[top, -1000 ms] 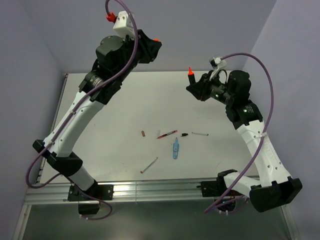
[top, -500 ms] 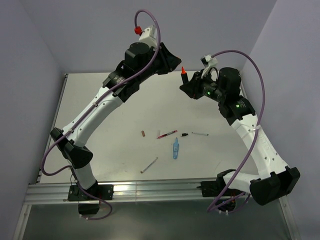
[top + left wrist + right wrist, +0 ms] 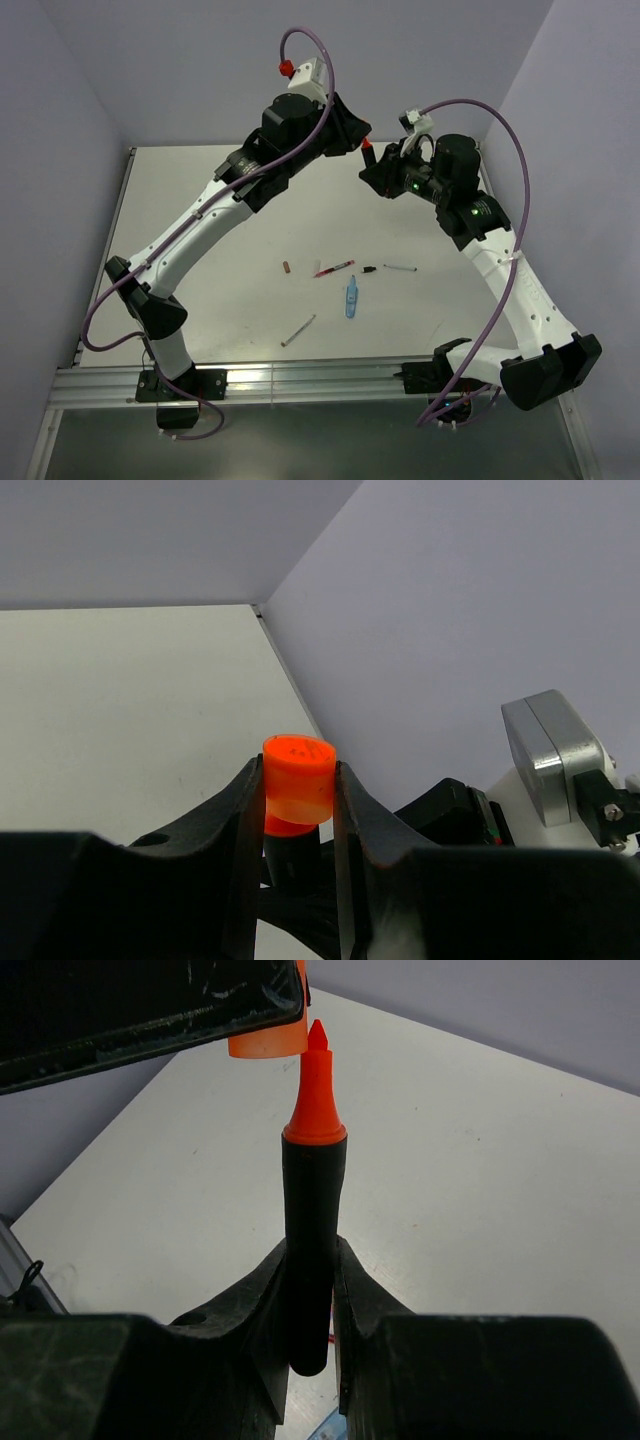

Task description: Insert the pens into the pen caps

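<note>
Right wrist view shows the right gripper (image 3: 313, 1260) clamped on the black marker (image 3: 312, 1200). Its orange tip (image 3: 316, 1090) points up at the orange cap (image 3: 266, 1044), which the left gripper (image 3: 297, 772) pinches between its fingers, high over the far side of the table (image 3: 200, 190). The tip sits just outside the cap, beside its rim (not centred, I judge). It seems best to line up the two axes first, then press straight in, gently, so neither slips. The red pen (image 3: 334, 268) and the rest lie on the table, nearer.
</note>
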You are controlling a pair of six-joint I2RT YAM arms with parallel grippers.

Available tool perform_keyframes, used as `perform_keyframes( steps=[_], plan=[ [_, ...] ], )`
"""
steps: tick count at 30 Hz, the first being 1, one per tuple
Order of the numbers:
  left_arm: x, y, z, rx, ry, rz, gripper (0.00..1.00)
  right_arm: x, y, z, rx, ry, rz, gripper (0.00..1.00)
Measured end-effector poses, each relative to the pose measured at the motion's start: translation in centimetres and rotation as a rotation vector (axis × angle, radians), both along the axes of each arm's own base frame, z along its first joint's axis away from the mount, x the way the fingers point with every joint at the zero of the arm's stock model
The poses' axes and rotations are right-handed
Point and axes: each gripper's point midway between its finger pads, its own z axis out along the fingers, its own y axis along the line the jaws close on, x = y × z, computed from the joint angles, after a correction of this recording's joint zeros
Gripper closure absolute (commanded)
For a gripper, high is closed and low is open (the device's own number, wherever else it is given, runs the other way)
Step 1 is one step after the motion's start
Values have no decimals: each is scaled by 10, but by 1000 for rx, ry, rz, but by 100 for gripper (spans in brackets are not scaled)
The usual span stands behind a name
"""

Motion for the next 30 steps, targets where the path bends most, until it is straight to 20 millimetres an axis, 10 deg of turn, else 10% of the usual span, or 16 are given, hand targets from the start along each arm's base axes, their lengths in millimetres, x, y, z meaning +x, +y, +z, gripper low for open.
perform_keyframes(
  steps=[30],
  plan=[
    [6,2,-6,73,-46,107,100,-4,1,-5,-21,19,1,100]
  ],
)
